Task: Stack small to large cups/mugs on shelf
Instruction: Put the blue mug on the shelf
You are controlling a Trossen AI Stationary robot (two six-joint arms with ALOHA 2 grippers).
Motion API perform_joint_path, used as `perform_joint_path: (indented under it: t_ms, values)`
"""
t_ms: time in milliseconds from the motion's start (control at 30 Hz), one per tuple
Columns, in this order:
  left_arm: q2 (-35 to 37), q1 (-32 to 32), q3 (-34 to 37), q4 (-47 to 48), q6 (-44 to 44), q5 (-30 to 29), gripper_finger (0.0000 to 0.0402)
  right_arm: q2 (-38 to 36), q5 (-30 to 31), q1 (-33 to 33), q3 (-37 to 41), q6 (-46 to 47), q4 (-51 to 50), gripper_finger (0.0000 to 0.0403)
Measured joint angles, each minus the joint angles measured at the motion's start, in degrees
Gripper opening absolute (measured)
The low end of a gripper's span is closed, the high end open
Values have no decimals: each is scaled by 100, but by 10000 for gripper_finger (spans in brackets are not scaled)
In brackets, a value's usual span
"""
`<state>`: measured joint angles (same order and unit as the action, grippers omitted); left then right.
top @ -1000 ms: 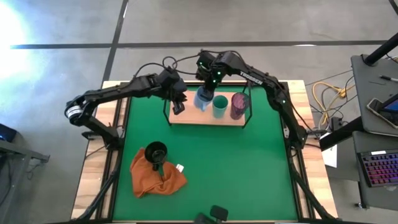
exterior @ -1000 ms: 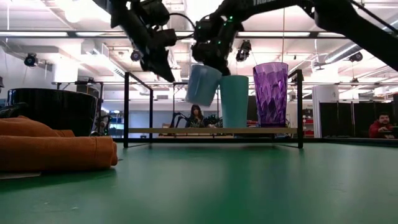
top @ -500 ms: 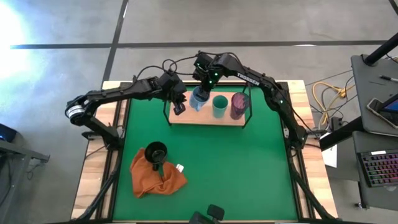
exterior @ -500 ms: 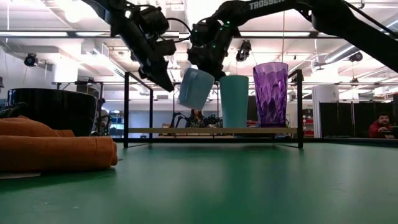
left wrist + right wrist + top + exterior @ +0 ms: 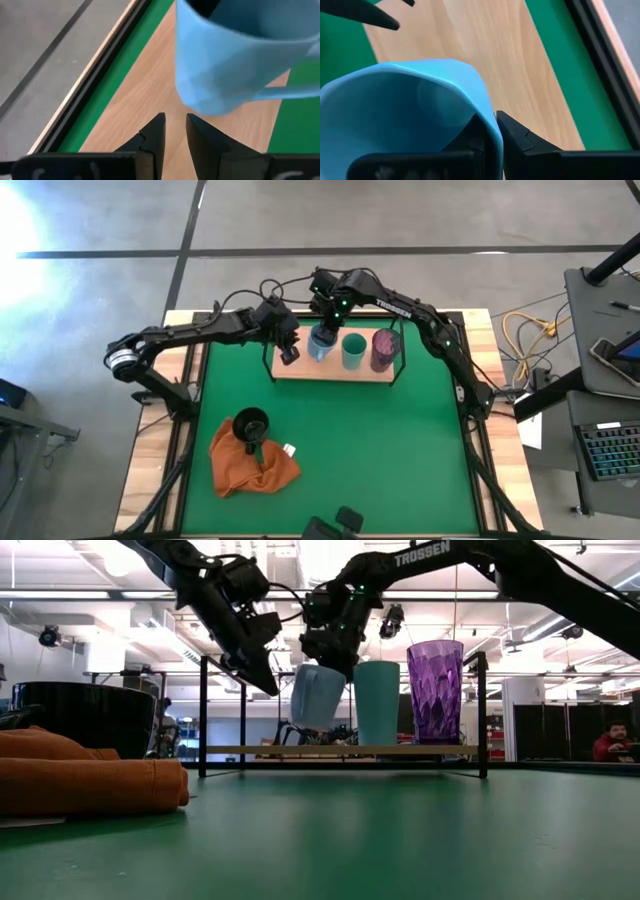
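**Over the shelf: blue mug coming down**

At 12 o'clock on the desk (image 5: pixel 440 480), the right gripper (image 5: pixel 492 131), jaws pinching the blue mug's (image 5: pixel 317 696) rim, has lowered it toward the shelf (image 5: pixel 375 373), left of the teal cup (image 5: pixel 377 702). Placement looks imminent. Left gripper (image 5: pixel 172 131) waits beside, jaws nearly together, empty.

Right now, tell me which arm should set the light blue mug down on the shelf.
Right. Its pincer grips the light blue mug by the rim above the shelf; the left pincer is empty, beside it.

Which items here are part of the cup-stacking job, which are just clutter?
Job:
light blue mug, held by right gripper above the shelf
teal cup, on shelf
purple tumbler, on shelf
black mug, on the cloth

Lying about:
orange cloth
cables
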<state>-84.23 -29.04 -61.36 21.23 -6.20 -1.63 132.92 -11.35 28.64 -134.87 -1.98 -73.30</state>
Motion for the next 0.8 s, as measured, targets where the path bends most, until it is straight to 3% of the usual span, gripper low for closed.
perform_joint_path:
  t_ms: [167,567,800]
  values:
    - [0,13,84,-166,1,0,63,0,299,25,0,-230,-207,23]
    - [0,15,239,-250,133,11,63,38,177,17,9,-302,-284,23]
    - [0,15,240,-267,147,11,63,153,88,-19,11,-299,-271,61]
